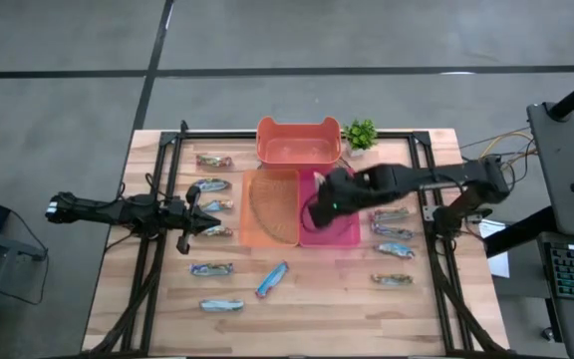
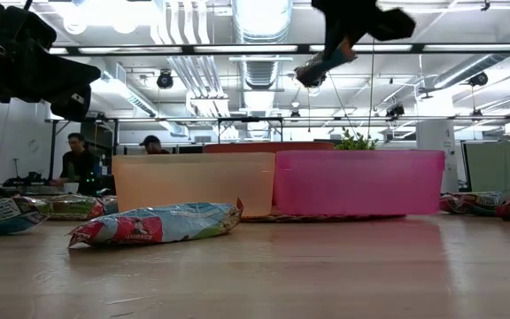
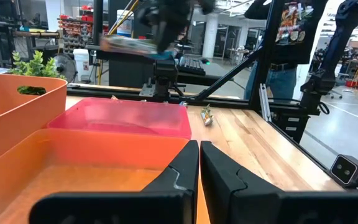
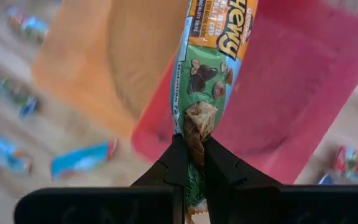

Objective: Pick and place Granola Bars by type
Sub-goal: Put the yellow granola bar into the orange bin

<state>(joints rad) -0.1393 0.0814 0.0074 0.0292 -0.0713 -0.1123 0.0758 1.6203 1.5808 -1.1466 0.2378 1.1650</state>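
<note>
Right tool (image 4: 191, 163) clenched on the crimped end of a green-and-orange granola bar (image 4: 211, 68), held in the air over the pink bin (image 1: 342, 235); bar hanging clear of the bin floor, seen high above the pink bin's wall in the low view (image 2: 326, 64). Left tool (image 3: 199, 163) shut on nothing, parked at 9 o'clock on the desk (image 1: 317, 299), just beside the light orange bin (image 1: 257, 235). Light orange bin touching the pink bin's 9 o'clock side. Darker orange bin (image 1: 297, 142) at 12 o'clock, potted plant (image 1: 361, 133) just beside it at 3 o'clock. Remaining granola bars loose on the desk: a blue-silver group (image 1: 213, 207) at 9 o'clock, near the left tool; a second group (image 1: 393, 233) at 3 o'clock of the pink bin; three more toward 6 o'clock, among them one blue bar (image 1: 271, 280) lying tilted. Two people (image 2: 80, 159) visible in the room beyond the desk.
</note>
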